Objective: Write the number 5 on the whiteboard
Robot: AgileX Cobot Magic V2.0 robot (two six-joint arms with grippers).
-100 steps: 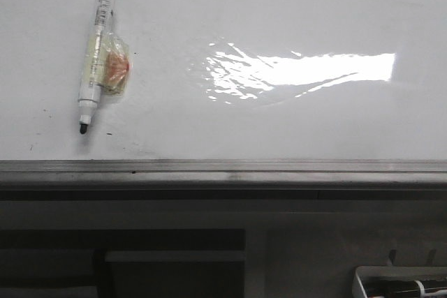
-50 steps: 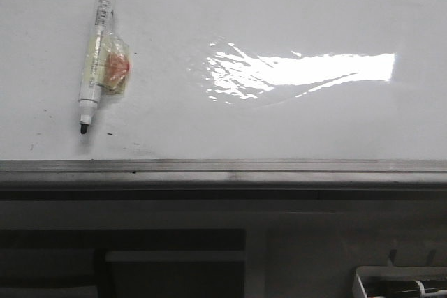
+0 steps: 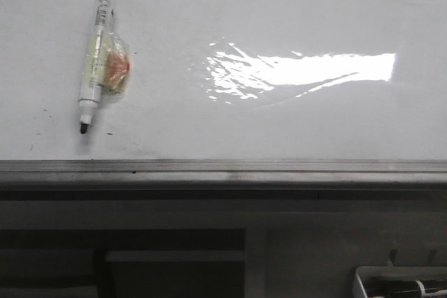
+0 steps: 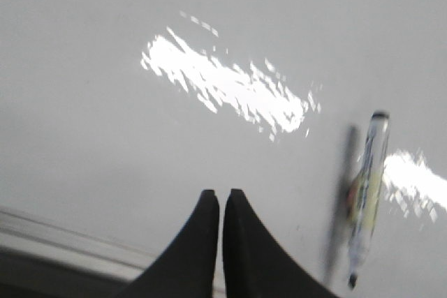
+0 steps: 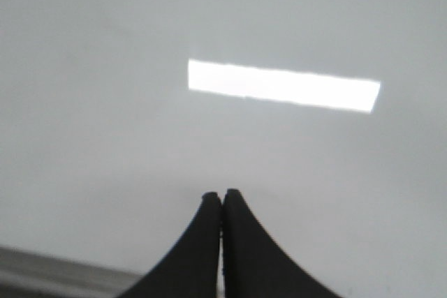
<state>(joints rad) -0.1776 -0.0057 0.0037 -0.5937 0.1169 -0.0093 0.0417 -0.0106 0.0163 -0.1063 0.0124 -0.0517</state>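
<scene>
The whiteboard point(image 3: 279, 5) is glossy white with a bright glare patch and a grey metal edge rail point(image 3: 223, 167) along its near side. No drawn number 5 shows on it. A marker point(image 3: 94, 61) with a black cap end and black tip lies on the board at the left, with a crumpled clear wrapper beside it. It also shows in the left wrist view point(image 4: 367, 200). My left gripper point(image 4: 221, 193) is shut and empty, above the board and apart from the marker. My right gripper point(image 5: 223, 194) is shut and empty over bare board point(image 5: 105, 102).
A few dark specks point(image 3: 42, 113) mark the board near the marker's tip. Below the rail are dark shelves point(image 3: 174, 256) and a white tray corner point(image 3: 398, 280) at the lower right.
</scene>
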